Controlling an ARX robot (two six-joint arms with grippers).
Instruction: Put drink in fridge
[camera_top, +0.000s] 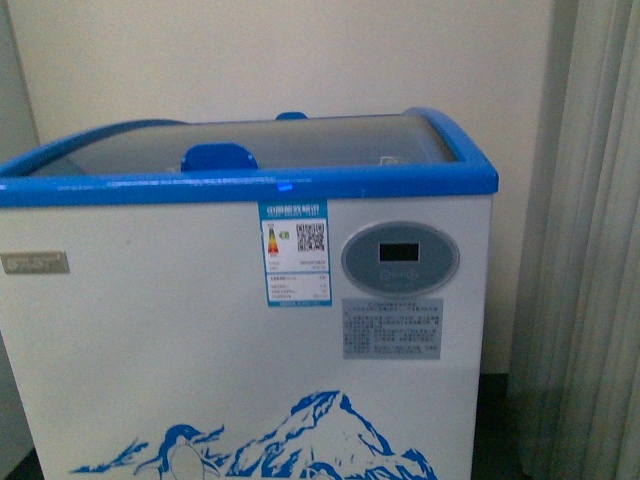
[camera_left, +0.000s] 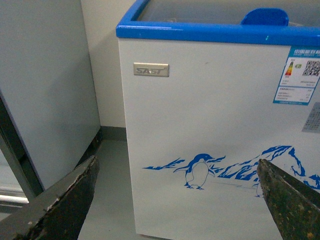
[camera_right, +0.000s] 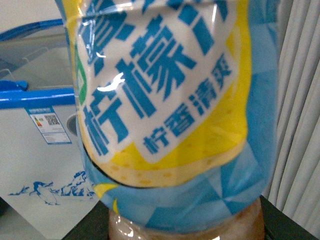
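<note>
Right now the drink (camera_right: 170, 110), a bottle with a yellow and light-blue label printed in blue characters, is filling almost the whole right wrist view, with pale liquid showing under the label's edge. It is sitting that close to the camera because the right gripper (camera_right: 185, 227) is carrying it. Only dark edges of the fingers (camera_right: 87, 225) are showing on either side of the bottle's lower part, so I am judging them closed on it rather than seeing the contact plainly. The bottle is hanging in the air in front of the fridge (camera_top: 200, 350), not yet over it.

The fridge is standing square to the robot, its blue rim (camera_top: 250, 187) running across the front view and the curved glass lid (camera_top: 300, 140) appearing to cover the opening. A blue handle (camera_top: 218, 157) is sitting on the lid just behind the rim, probably the part to push so the lid slides aside.

That is likely why the left gripper (camera_left: 176, 192) is waiting free. Its two fingers (camera_left: 60, 205) are spread wide with nothing between them, pointing at the penguin picture (camera_left: 200, 170) low on the white front.

Beside the fridge a plain grey cabinet (camera_left: 45, 90) is standing near its left side, and a pale curtain (camera_top: 590, 240) is hanging to its right.
</note>
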